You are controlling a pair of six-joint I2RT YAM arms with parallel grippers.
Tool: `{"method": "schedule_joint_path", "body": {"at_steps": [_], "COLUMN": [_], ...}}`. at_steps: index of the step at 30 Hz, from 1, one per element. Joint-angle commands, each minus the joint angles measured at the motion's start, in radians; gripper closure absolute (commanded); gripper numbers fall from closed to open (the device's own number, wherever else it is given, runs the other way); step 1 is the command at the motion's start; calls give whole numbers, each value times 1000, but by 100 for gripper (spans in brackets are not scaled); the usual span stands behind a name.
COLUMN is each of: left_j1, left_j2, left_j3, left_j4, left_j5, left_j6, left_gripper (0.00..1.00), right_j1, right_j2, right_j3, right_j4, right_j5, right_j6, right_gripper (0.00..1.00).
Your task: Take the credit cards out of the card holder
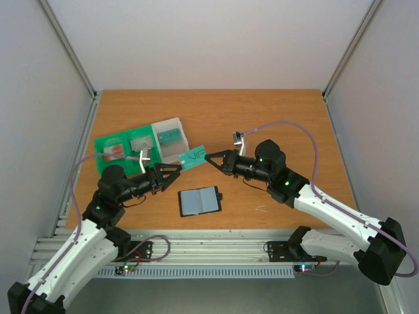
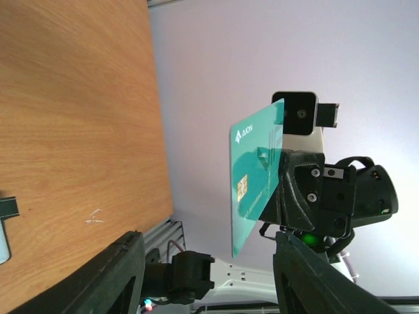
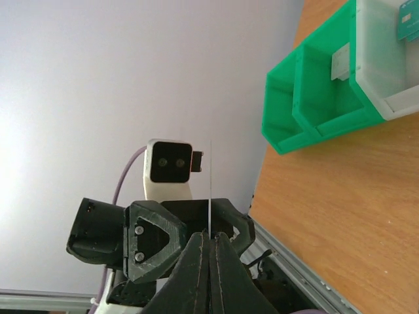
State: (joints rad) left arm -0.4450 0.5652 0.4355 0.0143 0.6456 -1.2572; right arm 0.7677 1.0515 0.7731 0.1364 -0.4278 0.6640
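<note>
Right gripper [image 1: 211, 158] is clamped on one end of the teal credit card [image 1: 192, 157], held mid-air. The card holder [image 1: 200, 201] lies open below. My left gripper [image 1: 178, 171] has its fingers apart beside the card. Risk: if I release right before left closes, the card drops.

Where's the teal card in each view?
Top external: teal card just left of centre.
Left wrist: teal card right of centre, face-on.
Right wrist: teal card edge-on, a thin line at lower centre.
Shared landmark: wooden table.
</note>
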Motion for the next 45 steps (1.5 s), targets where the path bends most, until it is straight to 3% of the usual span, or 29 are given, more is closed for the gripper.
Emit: {"method": "schedule_joint_path", "body": {"at_steps": [1, 5, 8, 12, 16, 19, 23, 25, 29, 34, 45], "left_j1": [-3, -3, -3, -3, -3, -2, 0, 2, 44, 147, 222], "left_j2": [32, 58, 68, 71, 89, 111, 191, 247, 383, 546, 890], "left_j3": [-16, -14, -8, 12, 63, 148, 255, 316, 426, 506, 747], "left_j4": [161, 201, 204, 148, 32, -174, -328, -419, -579, -584, -644], "left_j5": [29, 37, 37, 18, 19, -32, -82, -148, -243, -219, -443], "left_j6": [-28, -34, -35, 0, 91, 186, 333, 376, 480, 534, 629], "left_gripper": [47, 66, 96, 100, 99, 100, 100, 100, 99, 99, 100], "right_j1": [7, 11, 13, 13, 11, 10, 9, 9, 9, 9, 9], "right_j2": [8, 37, 45, 40, 18, 1, -7, -10, -13, -30, -76], "right_j3": [-15, -21, -29, -35, -38, -30, -4, -11, -29, -21, 6], "right_j4": [62, 90, 98, 71, -30, -105, -254, -275, -304, -345, -450], "right_j5": [9, -6, -6, -4, 18, 14, 24, 15, 22, 15, 29], "right_j6": [40, 56, 60, 35, -17, -75, -148, -167, -189, -227, -278], "right_gripper": [99, 99, 99, 97, 73, 46, 27, 3, 1, 2, 2]}}
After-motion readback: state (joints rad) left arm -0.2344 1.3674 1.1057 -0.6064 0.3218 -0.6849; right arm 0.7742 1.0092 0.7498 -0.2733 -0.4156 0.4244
